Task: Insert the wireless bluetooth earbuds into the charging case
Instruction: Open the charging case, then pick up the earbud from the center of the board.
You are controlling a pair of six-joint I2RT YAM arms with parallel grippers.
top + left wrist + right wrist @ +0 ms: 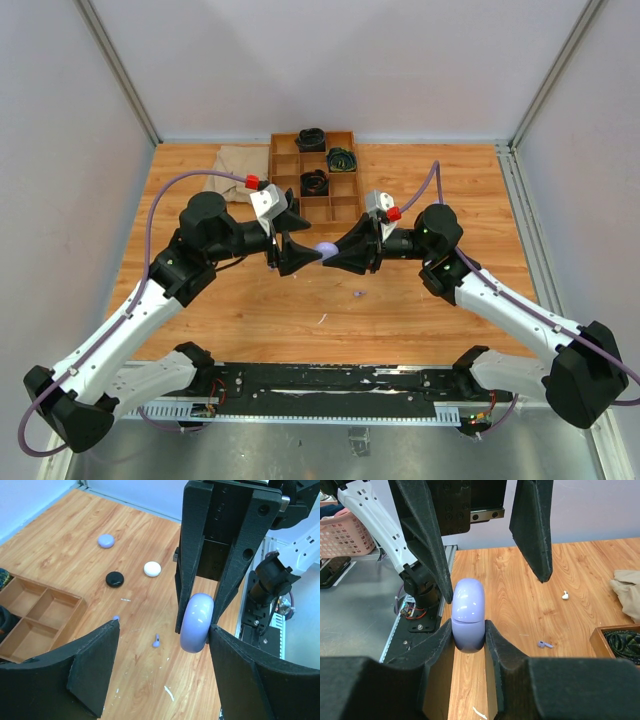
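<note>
right gripper: clamped on lilac case, held above table | left gripper: jaws spread wide either side of case, gripping nothing | lilac earbud: lying on table

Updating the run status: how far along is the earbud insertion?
Done: nothing visibly seated. In hand: right gripper clamps the lilac round plastic charging case, lid apparently shut; left gripper open around it. Left: open it, then seat the lilac stemmed earbud and second lilac earbud lying on the wooden table.
</note>
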